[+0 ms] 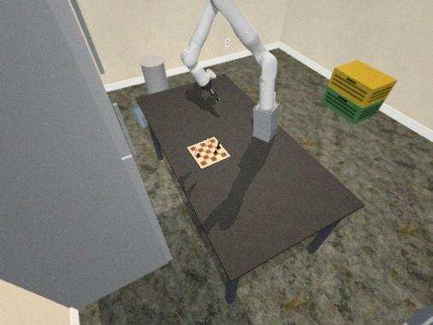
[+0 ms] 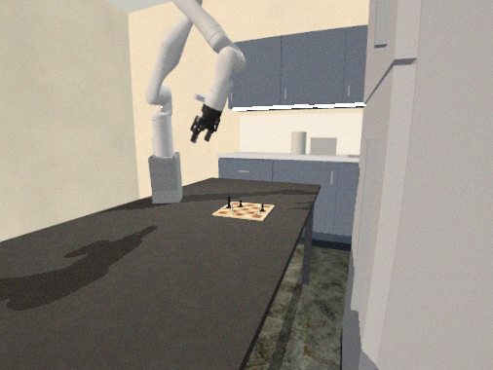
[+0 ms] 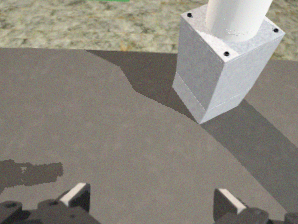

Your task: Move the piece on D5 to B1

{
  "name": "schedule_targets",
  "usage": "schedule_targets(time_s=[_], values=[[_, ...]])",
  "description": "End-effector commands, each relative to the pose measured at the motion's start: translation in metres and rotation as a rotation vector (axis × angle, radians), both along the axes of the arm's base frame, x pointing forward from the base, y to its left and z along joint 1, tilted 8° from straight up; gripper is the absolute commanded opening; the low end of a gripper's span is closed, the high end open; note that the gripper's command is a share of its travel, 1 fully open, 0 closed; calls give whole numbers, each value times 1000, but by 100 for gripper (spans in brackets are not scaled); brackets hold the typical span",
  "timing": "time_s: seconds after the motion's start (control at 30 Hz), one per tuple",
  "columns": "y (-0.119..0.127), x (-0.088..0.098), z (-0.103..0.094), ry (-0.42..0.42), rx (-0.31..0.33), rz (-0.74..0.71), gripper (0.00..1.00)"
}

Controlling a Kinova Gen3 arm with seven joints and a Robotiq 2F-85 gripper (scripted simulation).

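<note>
Above the table point(image 2: 146, 273), gripper point(image 2: 202, 136) gapes wide (holding nothing).

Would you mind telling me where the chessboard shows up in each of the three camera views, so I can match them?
Top: the chessboard lies left of centre on the dark table, in front of the arm's grey pedestal.
Exterior: chessboard at mid-frame, right of the pedestal.
Wrist: not in view.
Shared landmark: the pedestal.
</note>
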State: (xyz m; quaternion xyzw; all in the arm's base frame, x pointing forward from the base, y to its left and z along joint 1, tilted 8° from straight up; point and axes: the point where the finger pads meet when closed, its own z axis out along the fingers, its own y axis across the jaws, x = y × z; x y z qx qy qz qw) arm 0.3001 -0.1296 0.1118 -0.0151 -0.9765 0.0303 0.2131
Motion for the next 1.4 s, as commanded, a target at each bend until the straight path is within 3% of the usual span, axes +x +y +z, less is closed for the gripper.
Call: schedule_targets(time_s=[0.0, 0.27, 0.53, 0.6, 0.9, 0.93, 1.03, 1.17, 1.33, 1.37], values=[[0, 0, 0, -1, 0, 0, 100], [-1, 6, -3, -1, 4, -35, 100], [-12, 39, -30, 6, 30, -262, 100], [-12, 39, -30, 6, 30, -262, 100], [-49, 104, -98, 33, 96, -728, 100], [-49, 104, -98, 33, 96, -728, 100], [-67, 124, -126, 47, 126, -895, 100], [-74, 130, -135, 52, 137, -949, 100], [-105, 152, -179, 80, 192, -1190, 100], [-105, 152, -179, 80, 192, -1190, 100]])
